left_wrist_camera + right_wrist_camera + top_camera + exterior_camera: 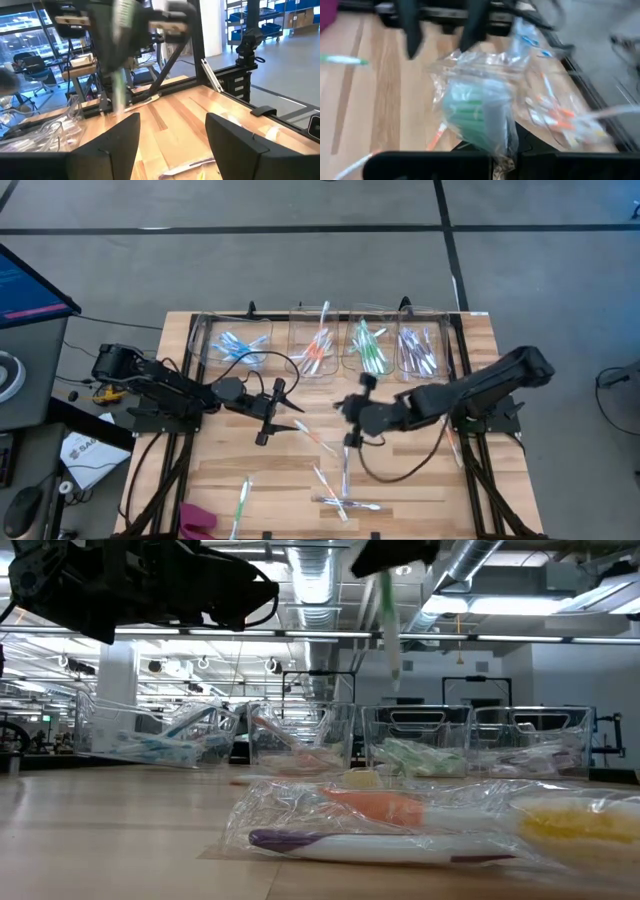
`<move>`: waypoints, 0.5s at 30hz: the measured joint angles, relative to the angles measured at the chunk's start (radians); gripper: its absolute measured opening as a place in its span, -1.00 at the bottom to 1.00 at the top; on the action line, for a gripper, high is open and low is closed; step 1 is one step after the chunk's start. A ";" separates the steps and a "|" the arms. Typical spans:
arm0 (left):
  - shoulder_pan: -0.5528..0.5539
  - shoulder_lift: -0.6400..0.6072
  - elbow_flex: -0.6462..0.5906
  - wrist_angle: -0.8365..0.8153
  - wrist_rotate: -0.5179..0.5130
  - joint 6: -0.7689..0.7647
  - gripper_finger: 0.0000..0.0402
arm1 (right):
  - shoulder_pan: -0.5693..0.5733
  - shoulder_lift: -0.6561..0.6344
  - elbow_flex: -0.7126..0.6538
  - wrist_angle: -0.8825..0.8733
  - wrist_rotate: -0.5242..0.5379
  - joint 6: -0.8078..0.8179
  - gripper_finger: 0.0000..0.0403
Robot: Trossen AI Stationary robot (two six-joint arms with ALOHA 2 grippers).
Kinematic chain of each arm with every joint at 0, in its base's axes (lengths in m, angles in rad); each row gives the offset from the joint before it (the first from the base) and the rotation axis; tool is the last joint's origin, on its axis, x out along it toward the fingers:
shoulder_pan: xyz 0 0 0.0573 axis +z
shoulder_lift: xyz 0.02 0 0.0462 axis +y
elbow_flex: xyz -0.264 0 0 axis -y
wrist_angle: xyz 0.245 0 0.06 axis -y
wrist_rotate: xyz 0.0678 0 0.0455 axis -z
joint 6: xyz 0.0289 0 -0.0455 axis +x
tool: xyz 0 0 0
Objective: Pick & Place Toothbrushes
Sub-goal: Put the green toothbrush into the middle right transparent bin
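Observation:
My right gripper (352, 420) hangs over the middle of the table, shut on a green toothbrush (475, 117) in a clear wrapper. In the low view the toothbrush (390, 625) dangles high above the table. My left gripper (285, 412) stands open just left of it, pointing level toward it; its two fingers (115, 145) have nothing between them. Other wrapped toothbrushes lie flat on the wood near the front edge (335, 502), at the front left (243, 502) and in the middle (312, 436). My right gripper pinches the wrapped green toothbrush between its two fingers by one end (497, 150). That end and the wrapper's edge sit right at the fingers. The toothbrush hangs nearly upright below the gripper (395, 555), lifted clear of the table.
Several clear bins stand in a row along the far edge, holding blue (238, 345), orange (316, 348), green (368, 348) and purple (418, 350) toothbrushes. A magenta thing (196, 520) lies at the front left corner. Bare wood lies between the bins and the arms.

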 joint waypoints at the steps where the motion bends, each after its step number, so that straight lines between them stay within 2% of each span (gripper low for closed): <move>1: 0.000 0.000 0.000 0.001 0.000 0.000 0.08 | 0.000 -0.028 0.000 -0.037 0.007 0.031 -1.00; 6: 0.000 0.000 0.000 -0.003 0.001 0.001 0.03 | -0.057 -0.166 0.001 -0.183 0.011 0.141 -1.00; 10: 0.000 0.000 -0.008 -0.008 0.002 -0.005 0.02 | -0.182 -0.267 0.002 -0.298 -0.017 0.237 -1.00; 15: 0.000 0.000 -0.029 -0.010 0.002 -0.007 0.02 | -0.430 -0.330 0.002 -0.333 -0.215 0.289 -1.00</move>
